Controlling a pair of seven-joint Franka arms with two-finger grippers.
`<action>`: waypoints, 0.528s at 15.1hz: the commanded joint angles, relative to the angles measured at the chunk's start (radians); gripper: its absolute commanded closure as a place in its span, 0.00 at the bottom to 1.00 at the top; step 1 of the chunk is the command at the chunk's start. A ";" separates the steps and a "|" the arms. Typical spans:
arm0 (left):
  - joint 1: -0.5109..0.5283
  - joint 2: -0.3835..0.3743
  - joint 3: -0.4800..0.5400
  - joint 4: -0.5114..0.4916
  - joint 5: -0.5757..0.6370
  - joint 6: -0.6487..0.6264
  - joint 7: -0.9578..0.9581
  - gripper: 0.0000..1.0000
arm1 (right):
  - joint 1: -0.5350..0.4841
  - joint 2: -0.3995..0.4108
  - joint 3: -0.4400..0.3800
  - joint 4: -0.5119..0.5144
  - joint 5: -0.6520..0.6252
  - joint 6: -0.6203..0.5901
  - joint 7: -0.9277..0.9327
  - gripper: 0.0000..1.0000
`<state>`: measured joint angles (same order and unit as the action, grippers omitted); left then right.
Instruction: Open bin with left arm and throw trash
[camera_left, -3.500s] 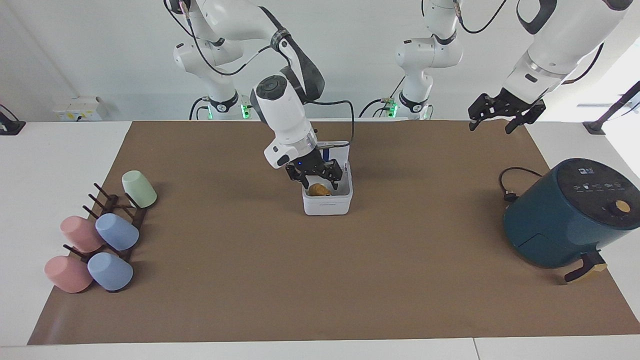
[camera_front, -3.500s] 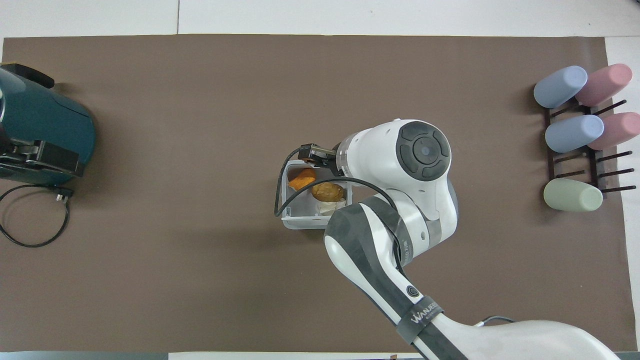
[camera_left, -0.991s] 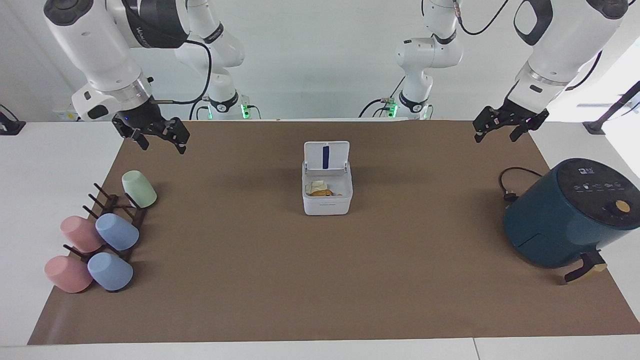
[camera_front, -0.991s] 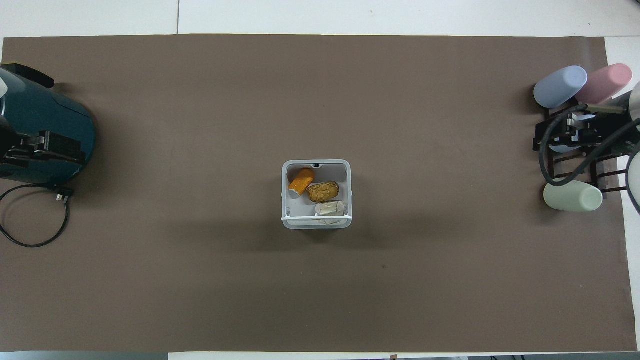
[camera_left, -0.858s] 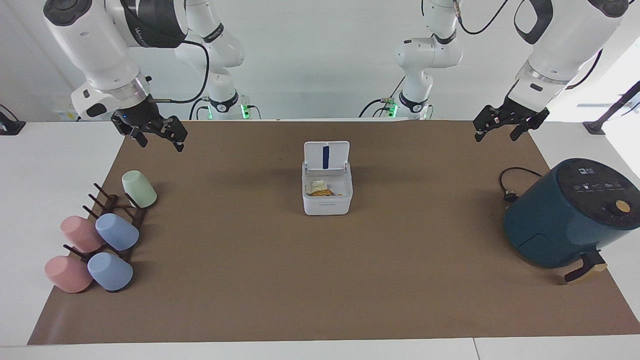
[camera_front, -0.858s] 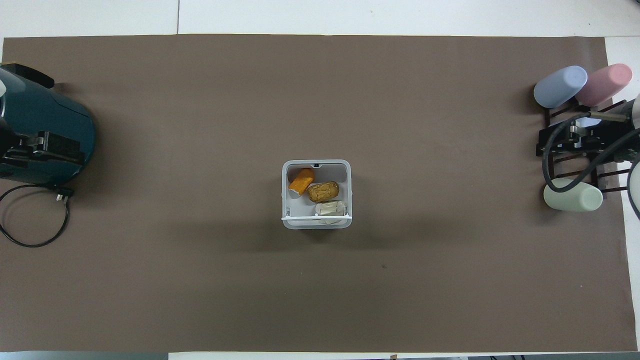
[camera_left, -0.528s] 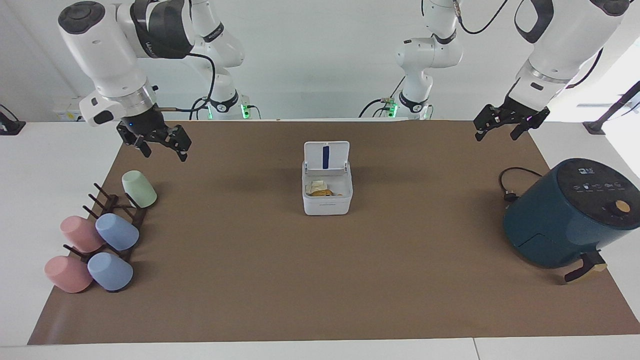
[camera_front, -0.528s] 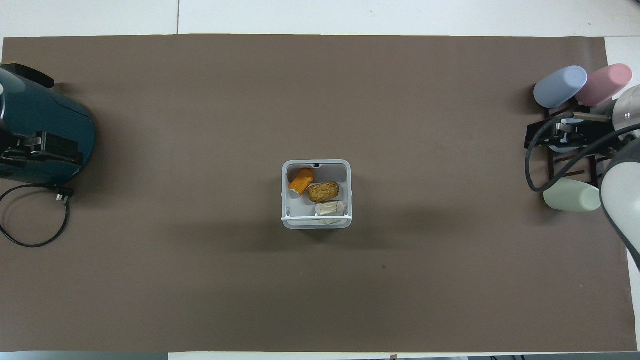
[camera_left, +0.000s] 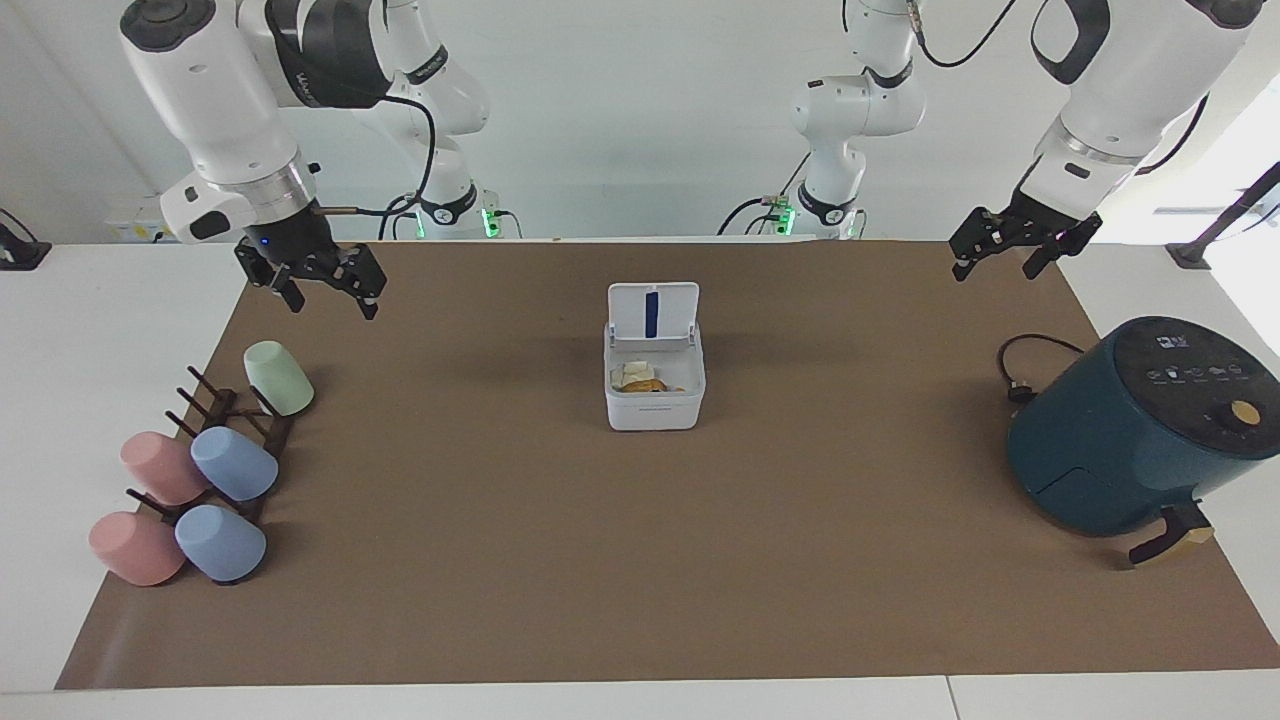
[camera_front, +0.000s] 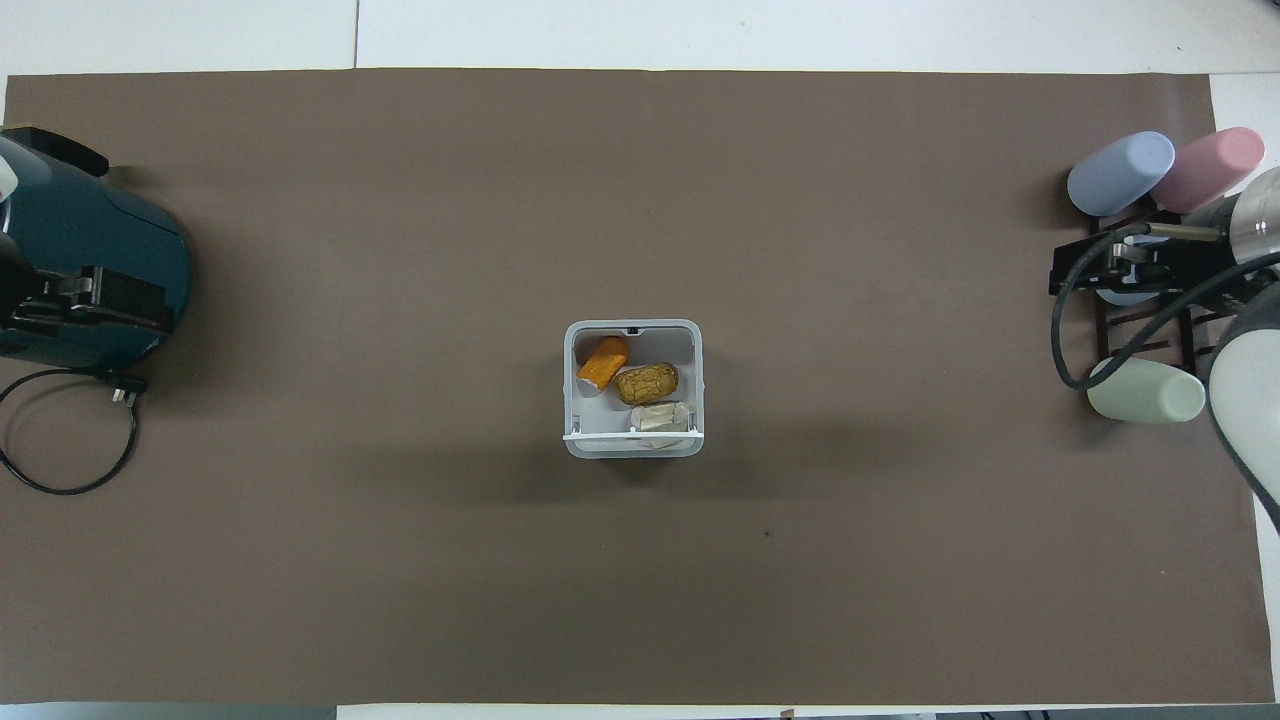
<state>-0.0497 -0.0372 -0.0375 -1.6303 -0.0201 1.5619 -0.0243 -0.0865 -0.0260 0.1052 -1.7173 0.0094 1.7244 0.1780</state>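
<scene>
Bin (camera_left: 655, 400) mid-worktop, lid propped upright so mouth stays clear. All three trash bits inside: orange lump (camera_front: 603, 362), brown lump (camera_front: 647, 383), paper wad (camera_front: 660, 418). Looks done. Right hand (camera_left: 322, 285) fingers apart, empty, up over mat edge near cup rack (camera_left: 225, 420). Left hand (camera_left: 1016, 247) spread, empty, parked above air fryer (camera_left: 1135, 430) end.

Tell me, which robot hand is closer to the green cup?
The right gripper. It hangs open high above the rack, near the green cup. The left gripper is up over the table's other end, near the air fryer.
</scene>
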 joint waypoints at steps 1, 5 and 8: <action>-0.019 -0.026 0.005 -0.020 0.005 -0.010 -0.005 0.00 | -0.010 0.000 0.005 0.016 -0.011 -0.029 -0.031 0.00; -0.029 -0.026 0.005 -0.020 0.005 -0.008 -0.005 0.00 | 0.011 -0.002 0.007 0.012 -0.011 -0.029 -0.029 0.00; -0.029 -0.026 0.005 -0.022 0.005 -0.008 -0.005 0.00 | 0.011 -0.003 0.007 0.008 -0.009 -0.029 -0.026 0.00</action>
